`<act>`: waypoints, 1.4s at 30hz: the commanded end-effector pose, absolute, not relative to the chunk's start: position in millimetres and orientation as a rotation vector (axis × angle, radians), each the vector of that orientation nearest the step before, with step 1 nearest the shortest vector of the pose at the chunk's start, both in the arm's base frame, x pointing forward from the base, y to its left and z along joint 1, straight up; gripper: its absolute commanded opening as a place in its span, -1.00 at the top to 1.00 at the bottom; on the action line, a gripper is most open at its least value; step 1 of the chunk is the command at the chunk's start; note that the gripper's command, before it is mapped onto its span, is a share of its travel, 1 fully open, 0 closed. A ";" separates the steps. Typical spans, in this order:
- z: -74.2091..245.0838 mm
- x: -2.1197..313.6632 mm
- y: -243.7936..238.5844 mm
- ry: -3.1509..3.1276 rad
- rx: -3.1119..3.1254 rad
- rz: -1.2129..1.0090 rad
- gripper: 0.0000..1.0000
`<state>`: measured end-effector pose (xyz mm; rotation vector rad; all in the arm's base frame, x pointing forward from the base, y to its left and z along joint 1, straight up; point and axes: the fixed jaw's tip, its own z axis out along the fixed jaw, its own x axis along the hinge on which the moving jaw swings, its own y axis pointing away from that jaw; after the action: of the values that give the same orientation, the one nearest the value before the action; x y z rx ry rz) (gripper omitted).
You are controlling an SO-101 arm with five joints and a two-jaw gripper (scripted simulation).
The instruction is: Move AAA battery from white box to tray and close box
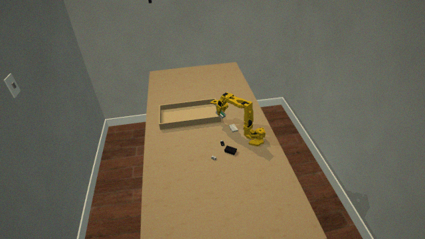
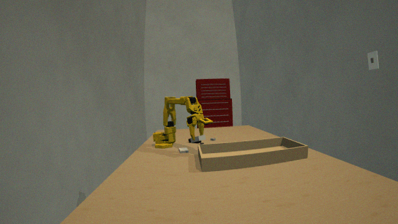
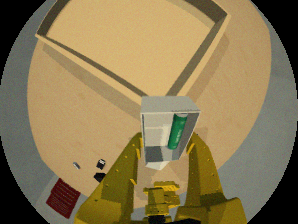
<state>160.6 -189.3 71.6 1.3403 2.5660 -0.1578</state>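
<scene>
My gripper (image 1: pixel 221 113) is shut on the open white box base (image 3: pixel 168 129) and holds it above the table by the tray's right end. A green AAA battery (image 3: pixel 178 131) lies inside the base along its right wall. The held base also shows in the exterior view (image 2: pixel 201 137), by the tray's far left corner. The wooden tray (image 1: pixel 189 114) is empty; it also shows in the exterior view (image 2: pixel 252 152) and in the wrist view (image 3: pixel 133 30). The white lid (image 1: pixel 234 127) lies flat on the table between the tray and my arm's base.
A black box (image 1: pixel 230 150) lies on the table in front of the arm. Two small objects (image 1: pixel 222 143) (image 1: pixel 214 157) lie near it. A red cabinet (image 2: pixel 214 102) stands beyond the table's far end.
</scene>
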 end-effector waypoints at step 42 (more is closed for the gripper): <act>142.4 214.0 -260.3 1.963 1.022 -0.481 0.61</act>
<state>211.3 -252.8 123.9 1.0661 2.0419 -0.4380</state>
